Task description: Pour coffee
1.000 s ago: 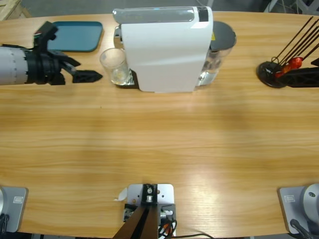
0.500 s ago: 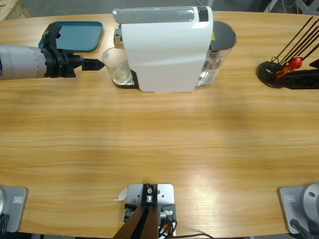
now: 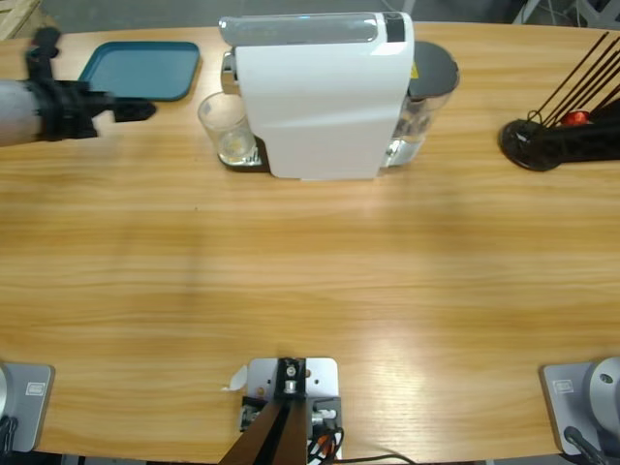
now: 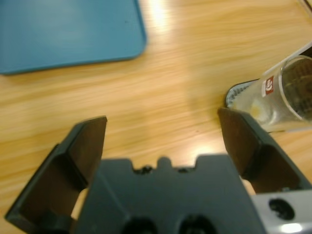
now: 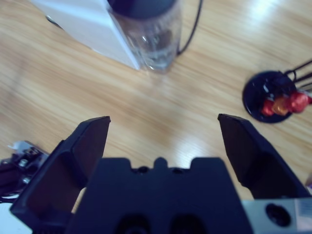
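Your left gripper (image 3: 136, 108) backed off from the glass (image 3: 225, 128) toward the teal tray (image 3: 145, 70), jaws spread, empty. That glass sits under the coffee machine (image 3: 325, 92) spout to catch coffee.

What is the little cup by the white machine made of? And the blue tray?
The cup looks like clear glass: you can see the table and machine base through it, and its rim glints. The blue tray looks like smooth matte plastic, an even teal with rounded corners, though painted metal can't be ruled out. The white machine has a glossy shell, probably plastic.
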